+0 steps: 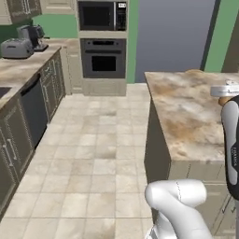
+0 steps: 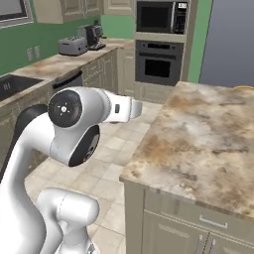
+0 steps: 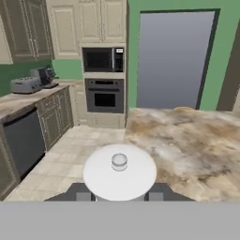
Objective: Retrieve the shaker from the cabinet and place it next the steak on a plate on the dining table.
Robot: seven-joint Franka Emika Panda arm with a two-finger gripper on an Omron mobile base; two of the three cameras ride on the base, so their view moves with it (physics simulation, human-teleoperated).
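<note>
Closed on the shaker (image 3: 119, 172), the end effector (image 3: 119, 196) carries it with the cap filling the lower middle of the hand view; the marble counter (image 3: 187, 140) stretches beyond, to the frame's right.

arm: raised, elbow bent, forearm level | tool (image 3: 120, 194): near-closed, clamped on shaker (image 3: 120, 172), held level
</note>
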